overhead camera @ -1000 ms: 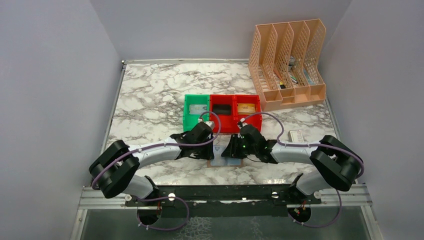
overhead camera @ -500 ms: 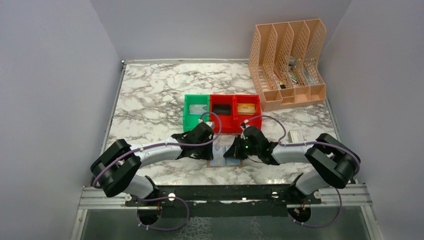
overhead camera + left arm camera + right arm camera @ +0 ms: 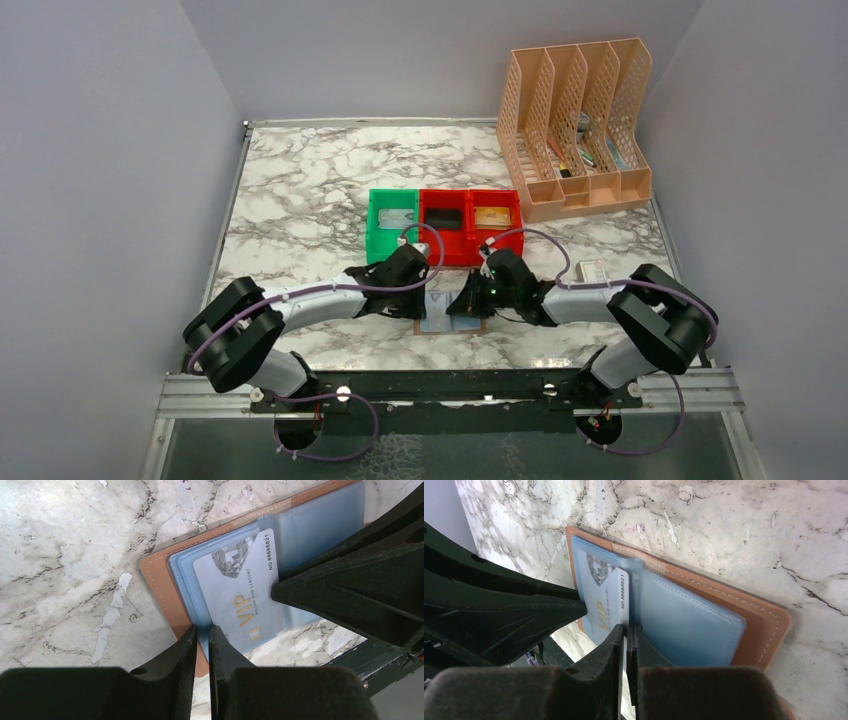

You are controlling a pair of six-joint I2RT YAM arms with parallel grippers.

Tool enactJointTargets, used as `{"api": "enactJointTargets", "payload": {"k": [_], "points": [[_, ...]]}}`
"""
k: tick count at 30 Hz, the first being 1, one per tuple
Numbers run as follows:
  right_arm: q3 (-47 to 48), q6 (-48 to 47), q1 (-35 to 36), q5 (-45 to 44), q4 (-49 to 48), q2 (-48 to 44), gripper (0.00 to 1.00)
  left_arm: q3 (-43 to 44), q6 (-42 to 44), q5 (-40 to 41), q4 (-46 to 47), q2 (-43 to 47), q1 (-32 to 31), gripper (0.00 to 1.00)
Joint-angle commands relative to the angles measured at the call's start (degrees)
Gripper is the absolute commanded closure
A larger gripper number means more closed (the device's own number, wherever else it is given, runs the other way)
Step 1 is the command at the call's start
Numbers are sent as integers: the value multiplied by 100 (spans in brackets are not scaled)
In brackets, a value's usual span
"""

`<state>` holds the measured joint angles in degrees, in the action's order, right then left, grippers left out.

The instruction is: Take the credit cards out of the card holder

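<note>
Left pincer (image 3: 202, 629): you've got its fingers almost together, nipped on the edge of the card holder's (image 3: 159, 582) blue lining at lower centre of the left wrist view. Right pincer (image 3: 625, 628) is squeezed tight too, on the long edge of the credit card (image 3: 605, 600), bottom centre of its own view. The surface under you is a white marble-look tabletop (image 3: 300, 190) w/ grey veins, boxed in by plain grey-lilac walls left, right and back. In the top view the holder lies opened flat at lower centre, between both arms. A green bin (image 3: 375, 238) and red bins (image 3: 450, 256) sit just above it, a peach file rack (image 3: 575, 110) at upper right, and a small white box (image 3: 592, 270) at right. The holder is tan outside w/ stitched rim and pale blue inside. The card is silver-grey w/ gold "VIP", a diamond graphic and no. 88888821, lying on the left blue panel. Can't tell if it's tucked in a pocket.
</note>
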<state>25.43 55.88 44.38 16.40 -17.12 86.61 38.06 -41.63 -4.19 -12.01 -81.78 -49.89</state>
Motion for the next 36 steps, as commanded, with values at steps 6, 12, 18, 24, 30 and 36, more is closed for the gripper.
{"api": "enactJointTargets", "payload": {"k": [6, 12, 18, 24, 30, 36], "points": [[62, -393, -153, -223, 710, -269, 99, 215, -143, 366, -166, -230, -70, 94], [138, -666, -331, -36, 1013, -574, 99, 225, -177, 483, -282, -295, -70, 99], [194, -709, -348, 42, 1065, -545, 99, 289, -156, 469, -269, -245, -85, 99], [122, -658, -351, 10, 1030, -457, 99, 315, -138, 487, -254, 205, -121, 84], [-34, -564, -351, 81, 801, -398, 99, 317, -342, 877, 25, 783, -196, 68], [-82, -556, -352, 64, 804, -392, 99, 344, -367, 715, 458, 784, -253, 65]]}}
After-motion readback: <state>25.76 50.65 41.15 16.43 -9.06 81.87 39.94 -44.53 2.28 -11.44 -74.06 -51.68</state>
